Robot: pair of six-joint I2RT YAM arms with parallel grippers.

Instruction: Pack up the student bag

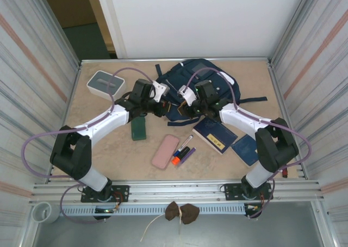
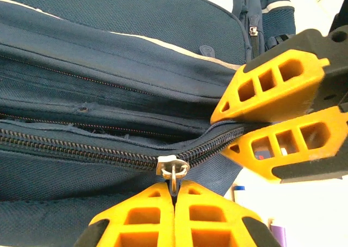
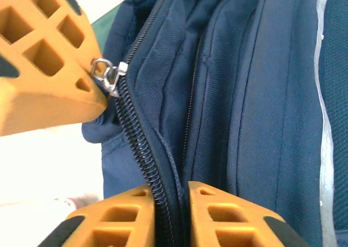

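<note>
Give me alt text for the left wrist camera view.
The left pincer pinches the metal zipper pull of the navy student bag at the bottom of the frame. At right, the right pincer clamps the bag's fabric beside it.

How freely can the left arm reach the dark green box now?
Probably not yet: the left end effector is shut on the zipper pull of the student bag, with the right end effector pinching its opening. After letting go, it should reach the green box lying bare beside it.

student bag (image 1: pixel 201 73) mouth seemingly narrow, notebooks (image 1: pixel 215 134) alongside
</note>
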